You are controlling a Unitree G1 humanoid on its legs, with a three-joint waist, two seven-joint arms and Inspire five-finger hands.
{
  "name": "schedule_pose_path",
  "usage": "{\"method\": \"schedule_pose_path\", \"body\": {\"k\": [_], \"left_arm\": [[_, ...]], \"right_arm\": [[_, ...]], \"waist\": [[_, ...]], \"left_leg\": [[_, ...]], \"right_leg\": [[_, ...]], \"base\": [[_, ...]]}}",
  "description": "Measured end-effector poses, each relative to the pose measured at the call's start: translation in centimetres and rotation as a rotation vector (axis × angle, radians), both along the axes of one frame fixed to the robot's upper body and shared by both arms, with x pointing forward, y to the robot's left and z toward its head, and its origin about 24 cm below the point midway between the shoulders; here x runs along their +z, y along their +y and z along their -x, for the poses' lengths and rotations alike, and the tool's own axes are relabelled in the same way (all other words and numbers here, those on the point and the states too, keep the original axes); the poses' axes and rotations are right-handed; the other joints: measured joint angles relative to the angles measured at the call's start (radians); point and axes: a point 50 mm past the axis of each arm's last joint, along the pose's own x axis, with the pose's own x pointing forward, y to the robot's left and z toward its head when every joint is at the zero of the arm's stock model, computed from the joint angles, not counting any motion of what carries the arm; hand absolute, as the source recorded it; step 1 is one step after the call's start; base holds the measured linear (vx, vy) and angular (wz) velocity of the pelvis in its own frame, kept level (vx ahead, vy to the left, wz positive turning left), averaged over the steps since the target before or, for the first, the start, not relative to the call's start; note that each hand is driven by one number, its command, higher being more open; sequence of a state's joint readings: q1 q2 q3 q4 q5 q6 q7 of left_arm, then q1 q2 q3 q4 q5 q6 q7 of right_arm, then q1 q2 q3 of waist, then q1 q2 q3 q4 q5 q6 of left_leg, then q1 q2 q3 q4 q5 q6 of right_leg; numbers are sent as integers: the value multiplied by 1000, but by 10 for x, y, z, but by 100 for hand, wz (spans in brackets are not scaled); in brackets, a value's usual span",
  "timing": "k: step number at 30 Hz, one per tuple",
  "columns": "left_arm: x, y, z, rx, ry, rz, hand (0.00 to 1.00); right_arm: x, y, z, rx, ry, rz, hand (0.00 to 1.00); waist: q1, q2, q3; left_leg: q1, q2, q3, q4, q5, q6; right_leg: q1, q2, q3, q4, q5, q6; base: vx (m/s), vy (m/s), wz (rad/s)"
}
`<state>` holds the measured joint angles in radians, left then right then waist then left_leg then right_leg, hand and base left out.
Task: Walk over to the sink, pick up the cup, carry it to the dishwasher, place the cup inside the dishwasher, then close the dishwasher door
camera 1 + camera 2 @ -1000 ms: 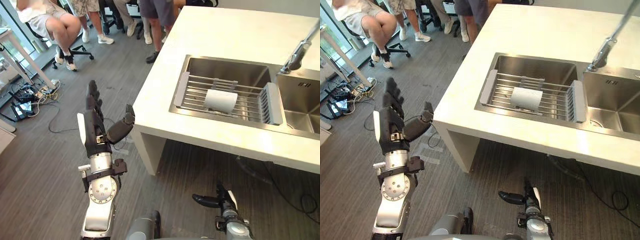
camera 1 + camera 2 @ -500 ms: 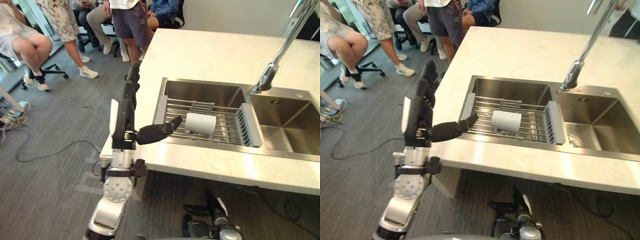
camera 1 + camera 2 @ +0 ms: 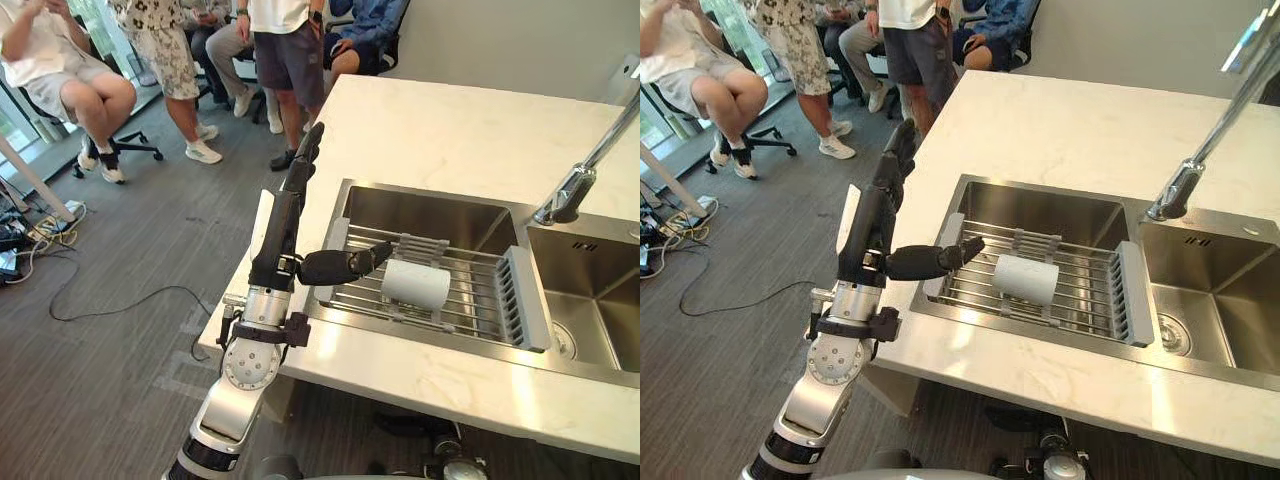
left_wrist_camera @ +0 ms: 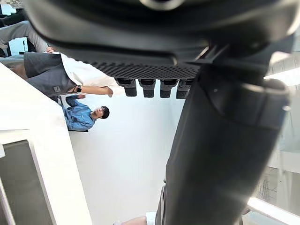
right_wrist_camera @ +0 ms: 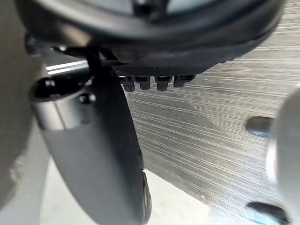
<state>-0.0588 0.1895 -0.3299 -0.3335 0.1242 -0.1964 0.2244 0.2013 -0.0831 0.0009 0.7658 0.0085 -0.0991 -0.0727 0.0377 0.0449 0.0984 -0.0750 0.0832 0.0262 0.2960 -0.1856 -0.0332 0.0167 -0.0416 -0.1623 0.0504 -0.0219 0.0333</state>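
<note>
A white cup [image 3: 415, 285] lies on its side on a wire drying rack [image 3: 472, 312] set across the left basin of a steel sink [image 3: 420, 212]. My left hand [image 3: 277, 235] is raised over the counter's left edge, open, with its fingers straight up and its thumb [image 3: 936, 261] stretched toward the cup, a short gap away from it. The left wrist view shows that thumb [image 4: 220, 140] held out straight. My right hand [image 5: 117, 154] hangs low below the counter over the wood floor, open and holding nothing.
The white counter [image 3: 450, 130] runs back and right around the sink. A tall faucet [image 3: 575, 190] stands between the two basins. Several people [image 3: 285, 50] sit and stand at the back left by office chairs. Cables [image 3: 40, 235] lie on the floor at left.
The camera has moved closer to the sink. My left hand has risen from low beside the counter to over its edge, its thumb now near the rack. The cup has not moved.
</note>
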Motion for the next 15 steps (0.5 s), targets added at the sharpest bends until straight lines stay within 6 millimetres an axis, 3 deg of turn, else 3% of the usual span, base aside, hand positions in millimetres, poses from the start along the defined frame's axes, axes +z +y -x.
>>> {"method": "schedule_pose_path", "body": {"k": [9, 15], "left_arm": [[-14, -21, 3, -124, 17, -186, 100], [-49, -13, -17, -105, 146, -379, 100]], "right_arm": [[-2, 4, 3, -4, 9, -13, 100], [-6, -1, 10, -15, 43, -11, 100]], "waist": [[-22, -15, -28], [-40, -16, -28]], "left_leg": [[85, -26, 53, -155, 58, 4], [105, -32, 57, -212, 86, 4]], "right_leg": [[2, -15, 47, -26, 8, 10], [9, -13, 56, -74, 43, 4]], "base": [[38, 12, -15], [-18, -10, -7]]}}
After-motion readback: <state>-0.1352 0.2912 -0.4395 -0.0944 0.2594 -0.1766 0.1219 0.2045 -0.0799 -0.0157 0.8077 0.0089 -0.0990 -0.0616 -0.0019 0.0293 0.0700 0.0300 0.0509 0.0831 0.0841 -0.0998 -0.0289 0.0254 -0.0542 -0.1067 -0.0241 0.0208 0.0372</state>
